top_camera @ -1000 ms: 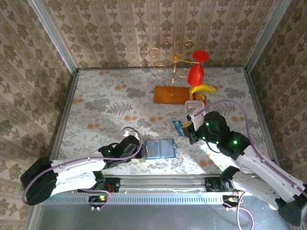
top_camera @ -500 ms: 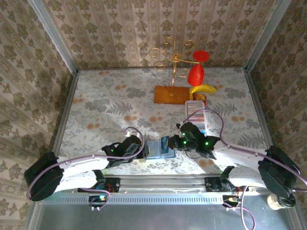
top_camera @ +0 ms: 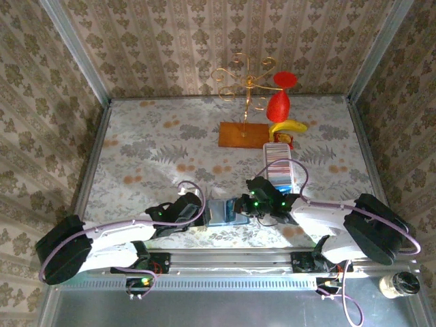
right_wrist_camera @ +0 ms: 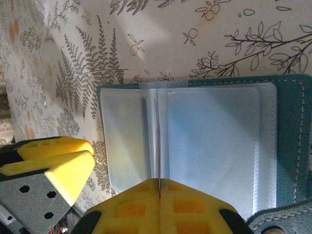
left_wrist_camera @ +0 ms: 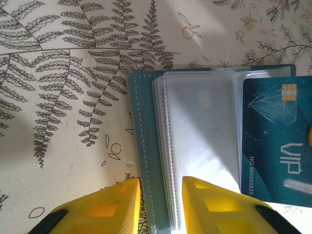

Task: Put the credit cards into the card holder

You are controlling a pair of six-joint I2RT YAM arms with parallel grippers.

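One card holder point(top_camera: 223, 212) lies open and flat at the near edge of the table point(top_camera: 150, 150), between the two grippers. Its teal cover point(left_wrist_camera: 141, 146) faces down and its clear sleeves face up. In the top view its long axis runs left to right, with the fold running near to far.

One blue VIP card point(left_wrist_camera: 273, 141) sits over the holder's right half. In the left wrist view its long axis runs up and down the frame, with the chip end away from the fingers. The right gripper point(right_wrist_camera: 159, 195) is pressed together on this card, which shows edge-on as a thin line between its yellow pads.

The left gripper point(left_wrist_camera: 161, 187) is spread part-way. One finger is over the table and the other over the sleeves, with the holder's left edge between them. I cannot tell whether it is clamping that edge.

Farther back on the right stands one white tray point(top_camera: 291, 180) with a stack of cards point(top_camera: 278, 158); their number cannot be told. Beyond it are one gold wire stand point(top_camera: 245, 82) on a wooden base point(top_camera: 243, 134), one red object point(top_camera: 278, 103) and one yellow banana-shaped piece point(top_camera: 287, 127).
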